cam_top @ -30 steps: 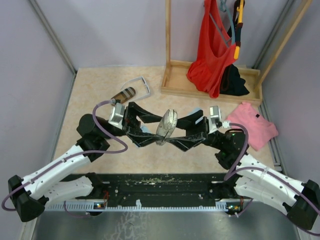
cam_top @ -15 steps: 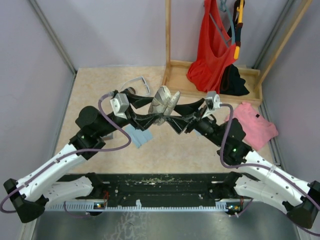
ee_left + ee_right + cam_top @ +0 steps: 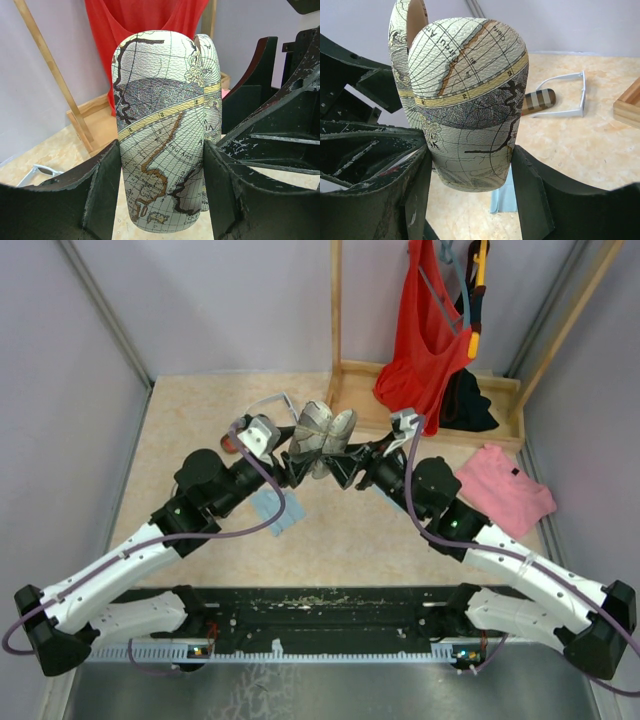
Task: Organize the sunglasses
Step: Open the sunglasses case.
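Both tools are clenching the map-printed case (image 3: 322, 430), holding it aloft and hinged open between them, the left tool (image 3: 160, 165) gripping one shell and the right tool (image 3: 470, 165) the other. The white sunglasses (image 3: 45, 171) are lying loose on the table (image 3: 200, 420) beside the brown-striped case (image 3: 537, 101); I am seeing no dark wire pair anywhere; to my eye the packing is hardly begun.
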`<action>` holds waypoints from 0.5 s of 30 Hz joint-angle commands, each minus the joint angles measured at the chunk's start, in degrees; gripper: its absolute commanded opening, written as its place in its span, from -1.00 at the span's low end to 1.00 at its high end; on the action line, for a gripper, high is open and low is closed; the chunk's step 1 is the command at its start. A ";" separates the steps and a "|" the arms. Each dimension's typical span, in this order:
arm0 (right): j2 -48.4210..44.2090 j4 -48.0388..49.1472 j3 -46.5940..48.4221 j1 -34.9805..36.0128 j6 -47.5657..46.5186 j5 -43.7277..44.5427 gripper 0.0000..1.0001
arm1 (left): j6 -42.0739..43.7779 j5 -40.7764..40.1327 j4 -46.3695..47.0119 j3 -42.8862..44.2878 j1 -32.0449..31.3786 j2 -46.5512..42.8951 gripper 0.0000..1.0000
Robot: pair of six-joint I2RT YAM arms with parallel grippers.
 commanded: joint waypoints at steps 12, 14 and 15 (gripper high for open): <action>-10.46 -5.37 -0.52 -0.60 -9.46 -2.77 0.50 | 4.53 0.09 2.25 -0.66 -1.89 -3.19 -1.00; -13.14 -5.57 -1.98 -0.61 -9.37 -1.52 0.50 | 6.08 0.50 2.20 -0.96 -1.92 -2.36 -1.00; -14.58 -5.64 -3.05 -0.58 -9.24 -0.68 0.50 | 6.66 0.31 1.94 -0.93 -1.92 -1.77 -1.00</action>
